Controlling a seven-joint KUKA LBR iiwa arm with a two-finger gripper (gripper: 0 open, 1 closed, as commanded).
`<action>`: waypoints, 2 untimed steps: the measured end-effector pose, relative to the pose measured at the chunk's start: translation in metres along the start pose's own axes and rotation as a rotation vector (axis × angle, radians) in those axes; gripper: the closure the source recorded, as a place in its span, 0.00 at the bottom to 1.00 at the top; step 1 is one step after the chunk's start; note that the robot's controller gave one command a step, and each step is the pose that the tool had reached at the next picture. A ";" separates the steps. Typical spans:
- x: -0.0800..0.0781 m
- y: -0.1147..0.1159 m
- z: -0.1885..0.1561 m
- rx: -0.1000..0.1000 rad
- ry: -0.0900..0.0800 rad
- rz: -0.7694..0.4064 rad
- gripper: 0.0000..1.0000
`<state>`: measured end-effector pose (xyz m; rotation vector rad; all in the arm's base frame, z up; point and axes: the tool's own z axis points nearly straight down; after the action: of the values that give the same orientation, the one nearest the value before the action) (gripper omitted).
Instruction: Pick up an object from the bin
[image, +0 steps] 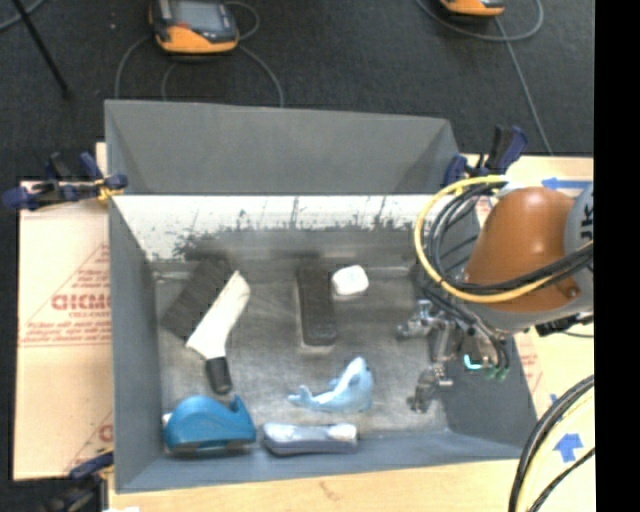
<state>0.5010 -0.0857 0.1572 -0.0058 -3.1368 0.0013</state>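
My gripper (416, 362) hangs low at the right side of the bin, open, with nothing between its fingers. To its left, a short way off on the bin floor, lies a light blue dolphin-shaped toy (340, 389). Farther back sit a small white block (349, 281) and a dark grey oblong block (318, 306), which touch each other. None of these touch the fingers.
On the left lie a white brush with a black handle (220, 322) and a dark grey pad (192, 295). At the front are a blue tape-measure-like thing (207, 423) and a pale grey-white oblong thing (310, 436). The arm's orange cover and cables overhang the right wall.
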 end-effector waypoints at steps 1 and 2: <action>-0.002 0.000 -0.004 0.001 -0.008 -0.003 0.00; 0.001 0.032 0.037 0.004 -0.015 -0.249 0.00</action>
<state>0.4995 -0.0535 0.1200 0.3862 -3.1283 0.0068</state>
